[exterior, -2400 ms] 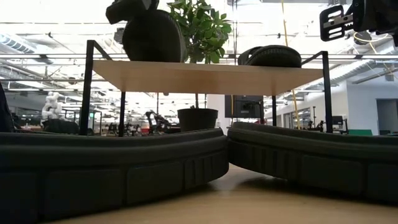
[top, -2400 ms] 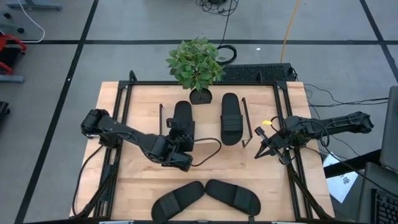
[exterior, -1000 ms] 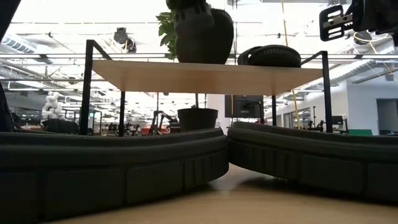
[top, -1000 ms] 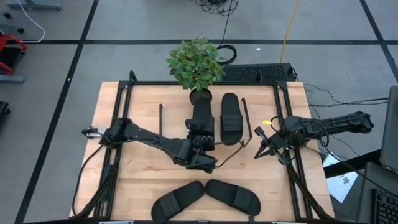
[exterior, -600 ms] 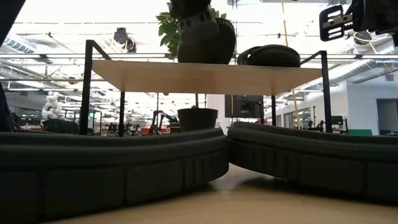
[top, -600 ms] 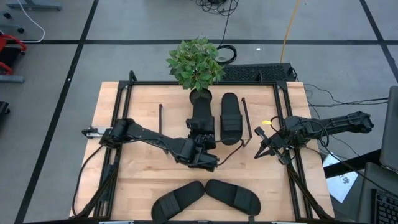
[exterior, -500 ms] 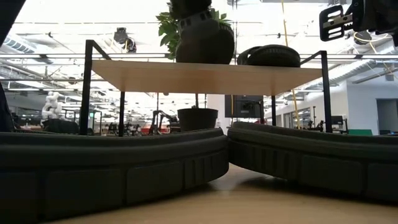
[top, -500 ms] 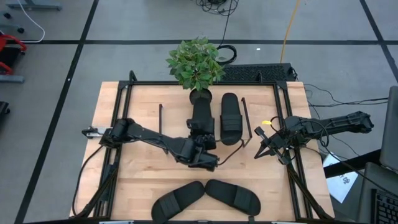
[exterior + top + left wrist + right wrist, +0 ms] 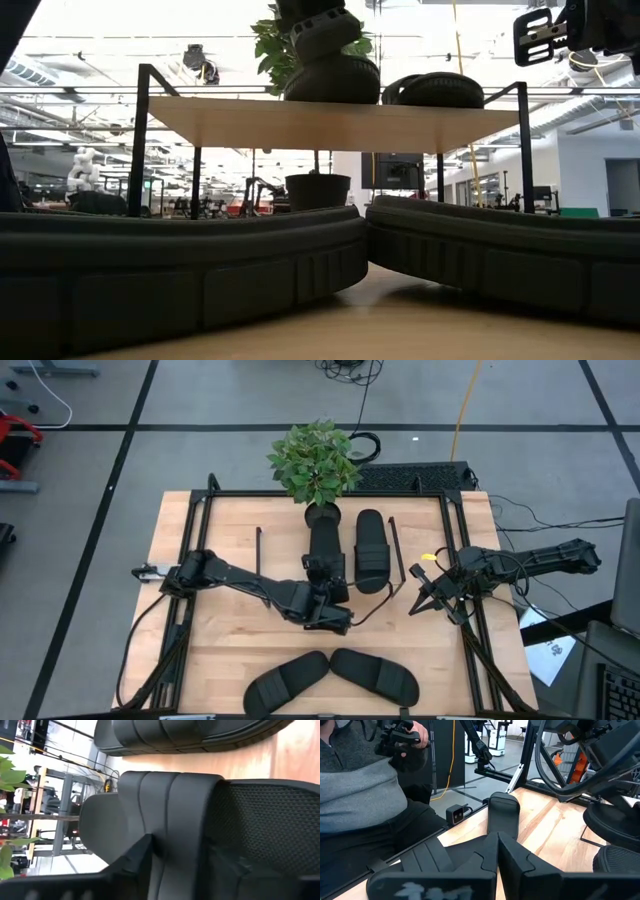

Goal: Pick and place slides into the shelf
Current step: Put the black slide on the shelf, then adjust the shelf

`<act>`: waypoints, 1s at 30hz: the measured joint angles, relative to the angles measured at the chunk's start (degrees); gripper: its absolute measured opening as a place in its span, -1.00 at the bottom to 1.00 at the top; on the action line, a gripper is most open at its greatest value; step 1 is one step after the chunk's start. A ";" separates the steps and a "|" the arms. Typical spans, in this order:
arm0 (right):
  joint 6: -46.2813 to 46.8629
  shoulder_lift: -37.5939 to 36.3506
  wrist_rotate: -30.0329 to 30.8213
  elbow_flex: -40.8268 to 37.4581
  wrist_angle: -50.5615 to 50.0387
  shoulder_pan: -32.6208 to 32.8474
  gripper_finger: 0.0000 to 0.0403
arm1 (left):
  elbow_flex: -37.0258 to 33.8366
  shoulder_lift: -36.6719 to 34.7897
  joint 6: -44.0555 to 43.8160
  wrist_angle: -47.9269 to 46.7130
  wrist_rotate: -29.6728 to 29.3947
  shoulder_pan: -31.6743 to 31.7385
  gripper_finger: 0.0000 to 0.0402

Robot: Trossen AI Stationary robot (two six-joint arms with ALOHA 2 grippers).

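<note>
wooden tabletop (image 9: 230, 660) under me, then the shelf (image 9: 330, 122) with two slides up top. my left gripper (image 9: 322, 582) sits at the near end of the second slide (image 9: 325, 550), jaws part open, apparently letting go. next: back off, fetch a slide (image 9: 285, 685) from the front edge. right gripper (image 9: 418, 600) waits closed

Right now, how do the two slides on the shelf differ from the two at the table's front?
The shelf slides lie parallel, raised on the shelf; the front slides lie angled, meeting at one end, on the table. The left end effector is at one shelf slide; no end effector is at the front slides. All are matching black.
</note>
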 joint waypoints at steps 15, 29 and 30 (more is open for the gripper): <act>0.00 0.00 0.00 0.00 0.00 0.00 -1.00 | 4.66 -0.33 8.98 -0.06 -2.62 -3.96 0.48; -2.68 0.00 0.05 0.00 -0.05 -0.01 -1.00 | 12.90 -0.64 5.29 -13.84 -5.25 -8.83 -0.52; -2.85 0.00 0.08 0.00 -0.14 -0.01 -1.00 | 12.90 -0.87 1.83 -16.99 -6.42 -9.28 -0.66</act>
